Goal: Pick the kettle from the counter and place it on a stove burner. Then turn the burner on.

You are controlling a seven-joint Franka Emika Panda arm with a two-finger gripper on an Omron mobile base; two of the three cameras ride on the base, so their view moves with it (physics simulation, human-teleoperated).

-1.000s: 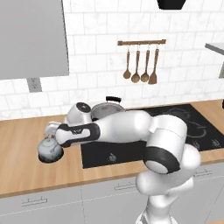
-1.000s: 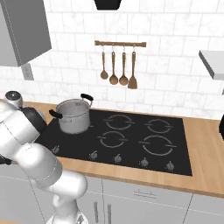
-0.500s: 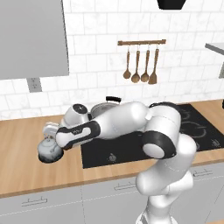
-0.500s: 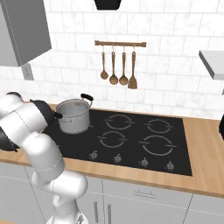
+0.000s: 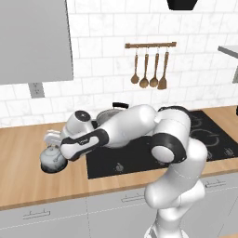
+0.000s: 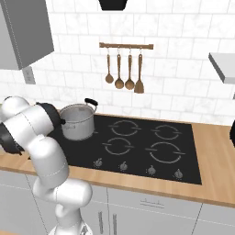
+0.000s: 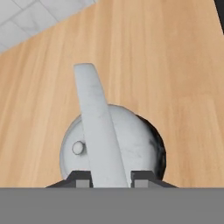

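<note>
The kettle (image 5: 51, 159) sits on the wood-grain surface (image 5: 28, 186) just left of the black cooktop (image 5: 139, 158), with the arm stretched low over it and the gripper (image 5: 56, 148) right above it. In the hand view the kettle (image 7: 131, 140) lies directly below, its arched handle (image 7: 98, 131) running up between the two finger tips (image 7: 78, 178), so the jaws stand narrow around the handle, though I cannot tell whether they are pressing on it. A steel pot (image 6: 78, 121) stands on the cooktop's back left burner
</note>
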